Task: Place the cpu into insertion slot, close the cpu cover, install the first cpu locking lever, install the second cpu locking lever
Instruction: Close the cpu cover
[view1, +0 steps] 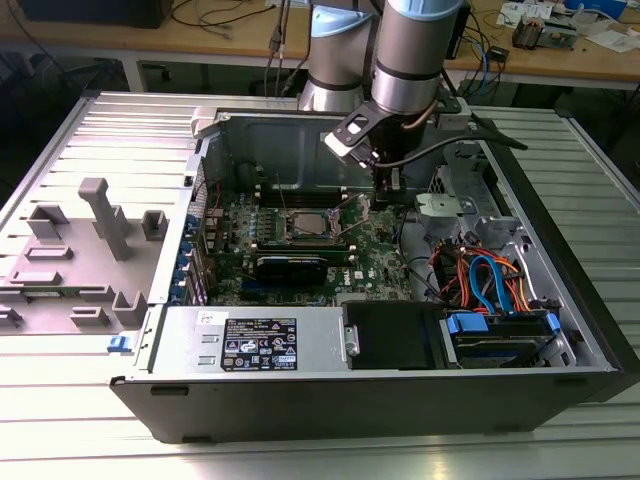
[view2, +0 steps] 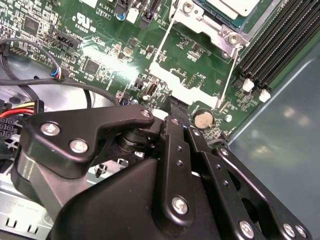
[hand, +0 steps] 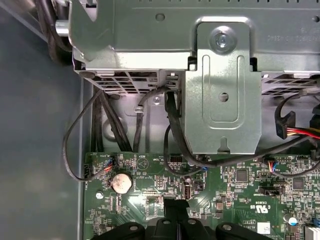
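Fingers (view2: 172, 145) of your gripper (view2: 175, 106) look pressed together, with nothing seen pinched between them. In both wrist views their dark tips hang close over the green motherboard (view2: 100, 45), just beside a silver coin cell (view2: 202, 119). In the exterior view the gripper stands to the exterior view's right of the insertion slot (view1: 284, 224), apart from it.

The cpu (view1: 306, 224) lies in that slot, grey top up. The second wrist view gives you a cut-off corner of it, with the cpu cover (view2: 212, 27) as a silvery frame at its edge; you cannot tell whether that frame is fully down. Two thin wire levers (view2: 227, 75) run out from the slot over the board, and their latching is hard to make out. Black memory slots (view2: 275, 40) lie alongside the slot.

Fine print covers the board, and a white label (view1: 258, 345) sits on the power supply (view1: 320, 345), camera-side of the slot; its text is too small to trust. Blue and orange cables (view1: 490, 275) tangle farther to the exterior view's right of the slot.
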